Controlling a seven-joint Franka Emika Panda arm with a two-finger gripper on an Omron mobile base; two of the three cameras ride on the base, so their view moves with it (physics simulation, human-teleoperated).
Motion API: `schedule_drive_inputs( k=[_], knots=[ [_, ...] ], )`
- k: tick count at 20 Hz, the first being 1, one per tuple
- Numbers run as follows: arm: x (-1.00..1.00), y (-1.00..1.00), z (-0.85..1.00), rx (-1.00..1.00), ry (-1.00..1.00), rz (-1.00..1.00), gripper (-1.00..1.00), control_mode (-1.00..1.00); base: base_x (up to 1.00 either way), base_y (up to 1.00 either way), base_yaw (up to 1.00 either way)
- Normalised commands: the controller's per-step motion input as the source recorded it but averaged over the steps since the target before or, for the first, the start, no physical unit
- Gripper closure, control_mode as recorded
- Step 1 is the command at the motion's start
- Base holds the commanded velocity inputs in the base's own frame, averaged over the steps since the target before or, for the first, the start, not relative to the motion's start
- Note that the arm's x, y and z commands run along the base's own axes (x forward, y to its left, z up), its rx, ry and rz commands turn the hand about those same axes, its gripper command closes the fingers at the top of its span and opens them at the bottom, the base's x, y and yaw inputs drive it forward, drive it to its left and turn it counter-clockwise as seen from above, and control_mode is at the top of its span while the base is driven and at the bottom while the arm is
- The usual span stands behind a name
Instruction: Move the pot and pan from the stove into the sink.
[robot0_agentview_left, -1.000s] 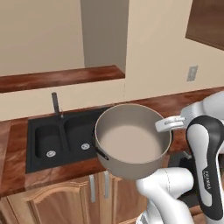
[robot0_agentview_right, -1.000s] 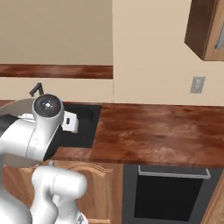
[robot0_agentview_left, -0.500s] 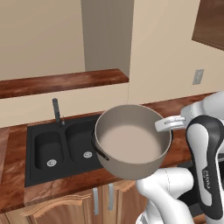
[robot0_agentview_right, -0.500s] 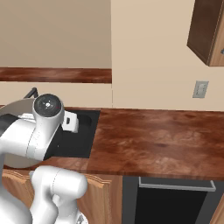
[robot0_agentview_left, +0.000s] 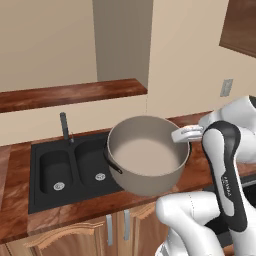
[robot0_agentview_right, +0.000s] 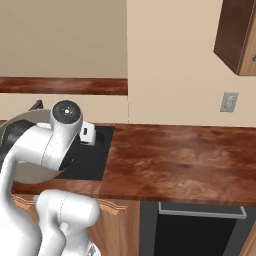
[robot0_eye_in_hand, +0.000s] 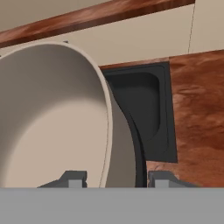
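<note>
Pot carried above the sink, mid-frame in the left base view.

My gripper (robot0_eye_in_hand: 114, 178) is clamped on the rim of the pot (robot0_agentview_left: 145, 154): in the hand view one fingertip sits inside the wall and one outside, at the bottom centre. The pot hangs clear of the counter (robot0_agentview_right: 180, 160), over the right basin of the sink (robot0_agentview_left: 55, 172), slightly tilted, its pale inside showing. The faucet (robot0_agentview_left: 64, 126) stands at the upper left of the sink. A dark under-counter appliance (robot0_agentview_right: 197, 230) appears at the lower right of the right base view.
</note>
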Motion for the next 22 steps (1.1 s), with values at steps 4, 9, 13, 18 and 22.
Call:
schedule_drive_inputs(
  k=[4, 9, 13, 18, 22],
  knots=[
    [0.49, -0.01, -0.04, 0.00, 0.03, 0.00, 1.00, -1.00, 0.00, 0.00, 0.00],
    [0.46, 0.00, -0.17, -0.01, 0.00, 0.00, 1.00, -1.00, 0.00, 0.00, 0.00],
    [0.33, -0.06, -0.37, 0.02, 0.00, 0.00, 1.00, -1.00, 0.00, 0.00, 0.00],
    [0.25, -0.01, -0.53, 0.00, -0.04, -0.04, 1.00, -1.00, 0.00, 0.00, 0.00],
    [0.29, 0.00, -0.51, 0.00, -0.10, -0.17, 1.00, -1.00, 0.00, 0.00, 0.00]
  ],
)
